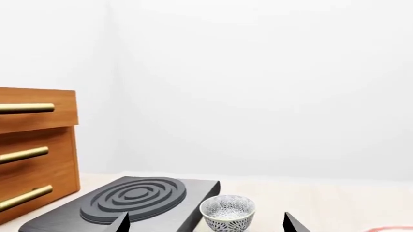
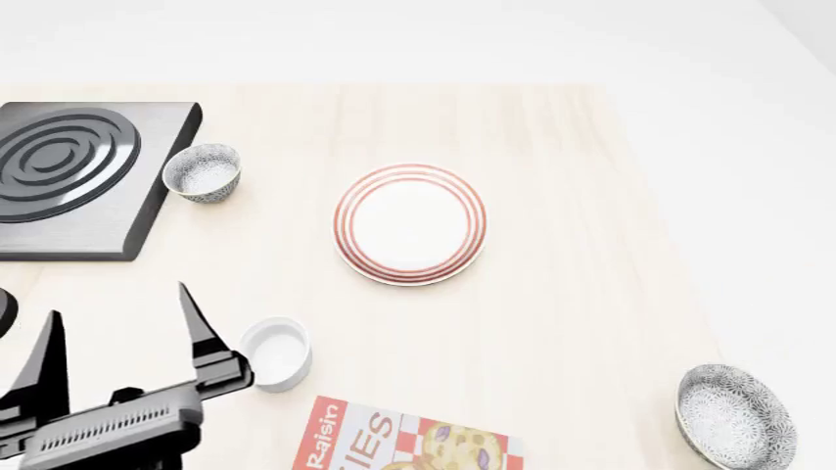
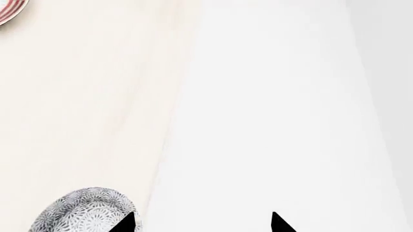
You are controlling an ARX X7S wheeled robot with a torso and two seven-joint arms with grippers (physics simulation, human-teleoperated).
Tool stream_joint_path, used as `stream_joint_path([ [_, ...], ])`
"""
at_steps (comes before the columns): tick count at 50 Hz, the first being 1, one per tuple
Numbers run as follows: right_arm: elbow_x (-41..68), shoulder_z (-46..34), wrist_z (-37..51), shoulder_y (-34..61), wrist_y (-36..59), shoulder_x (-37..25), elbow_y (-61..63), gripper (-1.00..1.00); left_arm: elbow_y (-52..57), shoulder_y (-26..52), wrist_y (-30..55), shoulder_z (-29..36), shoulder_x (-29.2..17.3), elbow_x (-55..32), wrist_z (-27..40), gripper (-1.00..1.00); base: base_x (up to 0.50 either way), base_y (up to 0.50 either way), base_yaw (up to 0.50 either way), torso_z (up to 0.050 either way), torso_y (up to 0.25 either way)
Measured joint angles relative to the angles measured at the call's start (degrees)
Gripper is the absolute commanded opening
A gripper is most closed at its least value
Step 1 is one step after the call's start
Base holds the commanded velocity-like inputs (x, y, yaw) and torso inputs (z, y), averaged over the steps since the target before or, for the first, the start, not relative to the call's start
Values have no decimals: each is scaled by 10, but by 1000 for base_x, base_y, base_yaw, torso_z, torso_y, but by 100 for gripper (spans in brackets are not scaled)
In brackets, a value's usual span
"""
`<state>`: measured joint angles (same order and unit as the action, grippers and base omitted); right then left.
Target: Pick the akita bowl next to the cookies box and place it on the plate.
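Note:
The akita bowl (image 2: 735, 416), speckled grey and white, stands near the table's front right corner, to the right of the cookies box (image 2: 407, 443). In the right wrist view this bowl (image 3: 79, 211) lies just beside one fingertip of my right gripper (image 3: 201, 221), which is open and empty, mostly past the table edge. The red-ringed white plate (image 2: 410, 223) is empty at the table's middle; its rim shows in the right wrist view (image 3: 9, 11). My left gripper (image 2: 120, 311) is open and empty at the front left.
A second speckled bowl (image 2: 203, 173) sits against the black stove plate (image 2: 72, 166); my left gripper (image 1: 205, 221) faces that bowl (image 1: 227, 211) from a distance. A plain white cup (image 2: 277, 352) stands by the left gripper. A wooden drawer cabinet (image 1: 32, 150) stands beyond the stove.

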<state>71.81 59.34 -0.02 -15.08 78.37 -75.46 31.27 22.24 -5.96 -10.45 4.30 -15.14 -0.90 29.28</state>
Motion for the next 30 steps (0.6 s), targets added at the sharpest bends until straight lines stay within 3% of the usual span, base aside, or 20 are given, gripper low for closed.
stream_joint_path([
  [30, 2, 7, -78, -38, 1, 28, -3, 100, -4, 1, 4, 16, -7, 7, 3, 100, 0, 0, 0, 0, 0],
])
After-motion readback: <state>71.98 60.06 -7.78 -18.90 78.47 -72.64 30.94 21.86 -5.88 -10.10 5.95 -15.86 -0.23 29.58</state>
